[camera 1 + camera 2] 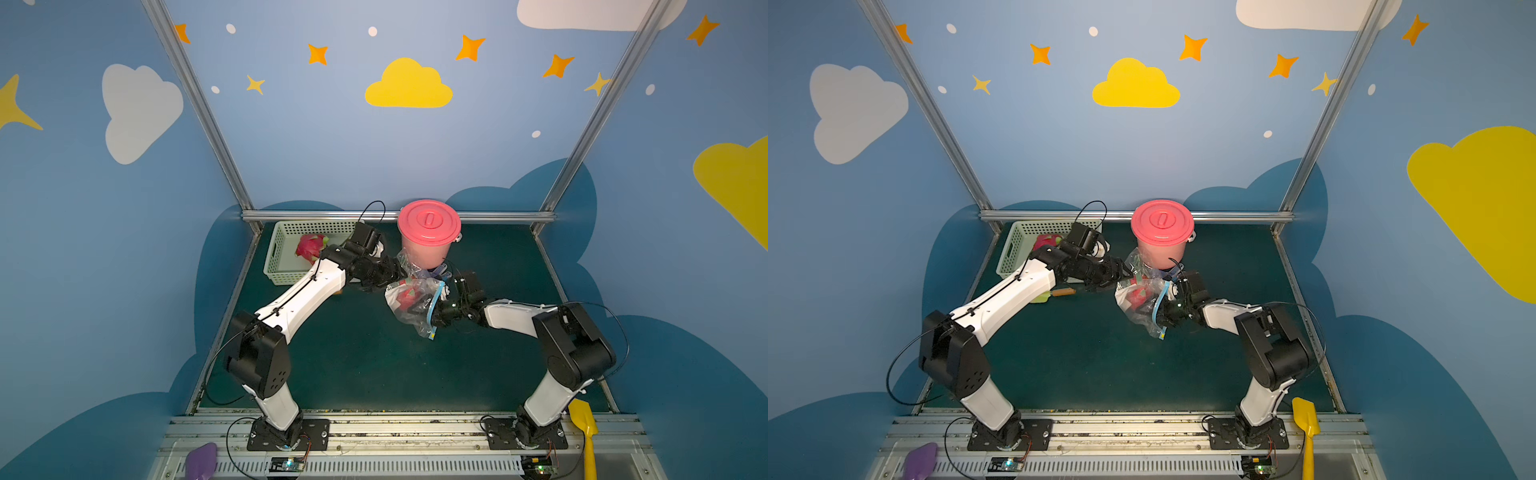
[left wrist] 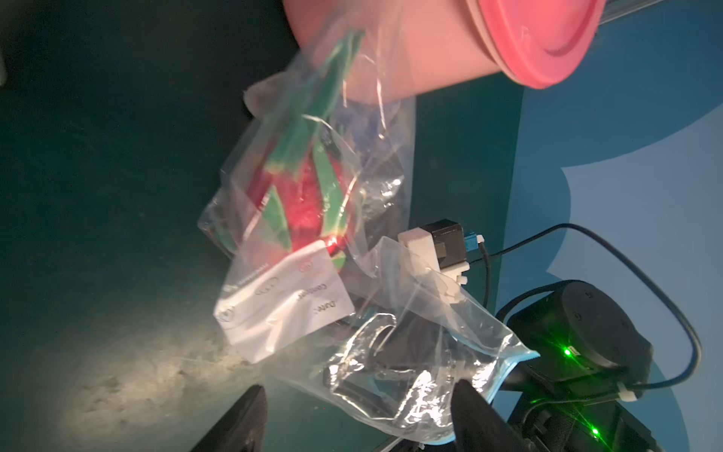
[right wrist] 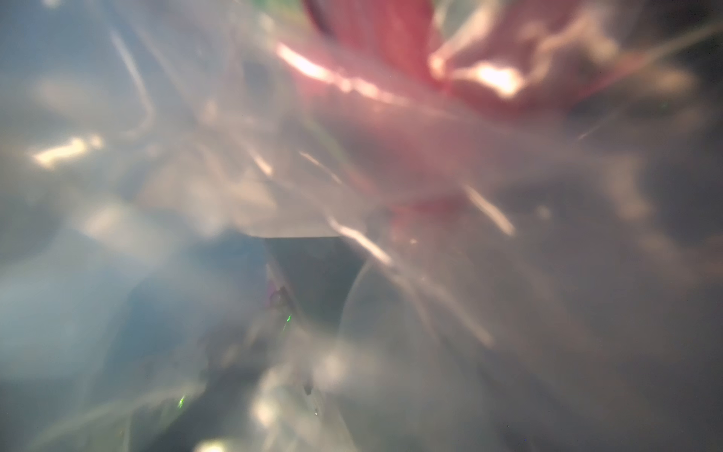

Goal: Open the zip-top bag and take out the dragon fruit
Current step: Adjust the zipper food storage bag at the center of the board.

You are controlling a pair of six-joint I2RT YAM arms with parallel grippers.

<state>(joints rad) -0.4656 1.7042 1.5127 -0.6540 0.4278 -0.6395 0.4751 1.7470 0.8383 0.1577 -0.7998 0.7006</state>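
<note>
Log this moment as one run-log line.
left claw: open, by zip-top bag | right claw: at zip strip, grip unclear | dragon fruit: inside bag

The near half of the green mat point(image 1: 353, 365) lies bare between my two arms, and the strip to the right of the pink bucket point(image 1: 429, 232) is open too, so a gripper could pass through either. Straight ahead the bucket stands just behind the crumpled plastic bag point(image 1: 411, 303), and the white basket point(image 1: 286, 257) fills the far left corner behind my left arm point(image 1: 307, 295). Bag film crowds close around my right gripper point(image 1: 436, 318).
</note>
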